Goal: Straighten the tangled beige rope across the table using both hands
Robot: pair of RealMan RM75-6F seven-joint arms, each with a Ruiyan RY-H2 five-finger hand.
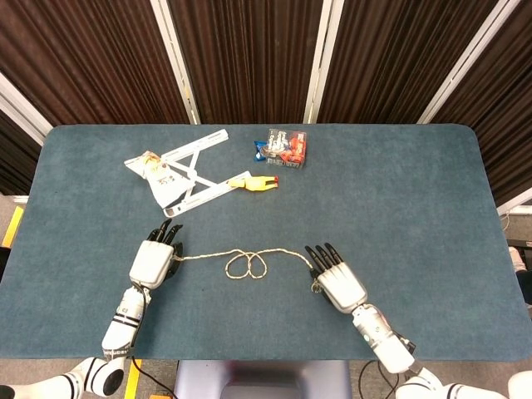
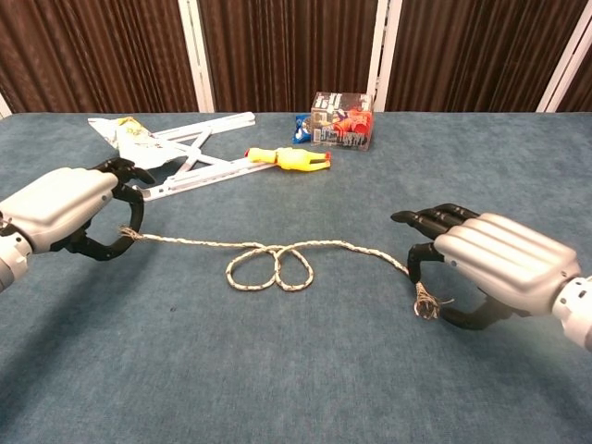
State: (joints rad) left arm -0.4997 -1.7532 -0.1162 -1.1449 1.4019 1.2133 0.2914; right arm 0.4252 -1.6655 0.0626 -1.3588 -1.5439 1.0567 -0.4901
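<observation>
The beige rope (image 1: 246, 265) lies across the middle of the blue table (image 1: 399, 191), with two small loops (image 2: 270, 268) near its centre. My left hand (image 1: 153, 263) pinches the rope's left end between thumb and finger, seen clearly in the chest view (image 2: 63, 209), and the stretch from there to the loops is nearly taut. The rope's frayed right end (image 2: 425, 305) rests on the table. My right hand (image 2: 488, 265) hovers beside and partly over that end, fingers curved and apart, holding nothing; in the head view the right hand (image 1: 337, 281) is just right of the end (image 1: 317, 288).
At the back left lies a white folding rack (image 1: 193, 170) with a crumpled snack bag (image 1: 153, 166) on it. A yellow rubber chicken (image 1: 253, 183) lies beside the rack. A red and blue packet (image 1: 283, 148) sits at the back centre.
</observation>
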